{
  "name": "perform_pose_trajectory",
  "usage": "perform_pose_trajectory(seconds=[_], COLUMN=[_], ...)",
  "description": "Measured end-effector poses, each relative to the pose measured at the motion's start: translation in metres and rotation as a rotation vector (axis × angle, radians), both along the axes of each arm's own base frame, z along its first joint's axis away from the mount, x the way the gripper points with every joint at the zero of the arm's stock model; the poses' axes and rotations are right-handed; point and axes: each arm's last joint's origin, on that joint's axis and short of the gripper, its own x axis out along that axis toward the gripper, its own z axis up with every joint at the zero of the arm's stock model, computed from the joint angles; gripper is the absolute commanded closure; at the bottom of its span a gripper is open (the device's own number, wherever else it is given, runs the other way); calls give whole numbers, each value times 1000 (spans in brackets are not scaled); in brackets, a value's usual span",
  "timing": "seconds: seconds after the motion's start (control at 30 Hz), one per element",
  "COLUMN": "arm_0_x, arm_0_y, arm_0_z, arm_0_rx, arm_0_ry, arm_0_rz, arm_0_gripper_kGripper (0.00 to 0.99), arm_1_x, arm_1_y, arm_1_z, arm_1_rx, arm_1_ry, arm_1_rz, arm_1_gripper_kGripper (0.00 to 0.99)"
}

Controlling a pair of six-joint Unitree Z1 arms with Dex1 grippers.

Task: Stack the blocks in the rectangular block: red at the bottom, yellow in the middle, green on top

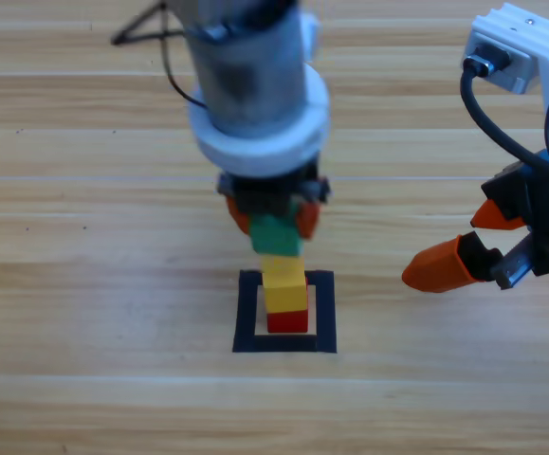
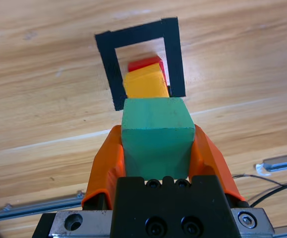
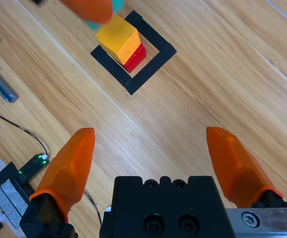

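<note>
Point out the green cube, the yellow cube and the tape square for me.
green cube [image 2: 155, 134], left wrist view: its top face, between the jaws.
yellow cube [image 1: 283, 281], high view: its side face, above the red.
tape square [image 1: 249, 313], high view: its left strip.

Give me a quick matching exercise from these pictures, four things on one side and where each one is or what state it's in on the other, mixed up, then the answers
Things:
1. red cube
2. yellow cube
3. green cube
4. right gripper

Places or states:
A. held between the left gripper's orange fingers, above the stack
B. open and holding nothing, off to the right of the tape square
C. on the wood inside the tape square, bottom of the stack
D. resting on top of the red cube

Pairs: 1-C, 2-D, 3-A, 4-B
</note>
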Motion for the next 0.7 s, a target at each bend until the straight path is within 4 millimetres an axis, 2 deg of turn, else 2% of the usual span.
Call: perform_pose_trajectory(seconds=[0.17, 0.4, 0.7], arm_0_x=[-2, 0, 0], arm_0_y=[-11, -14, -13], arm_0_z=[-15, -6, -9], arm_0_rx=[17, -31, -52], arm_0_ry=[24, 11, 25], arm_0_rz=[37, 143, 344], arm_0_gripper_kGripper=[852, 800, 800], arm_1_x=[0, 0, 0], arm_1_y=[0, 0, 0], arm_1_z=[0, -1, -3], arm_1_rx=[0, 1, 4], arm_1_ry=[0, -1, -3], arm_1_rz=[0, 0, 0], arm_1_gripper_kGripper=[0, 0, 0])
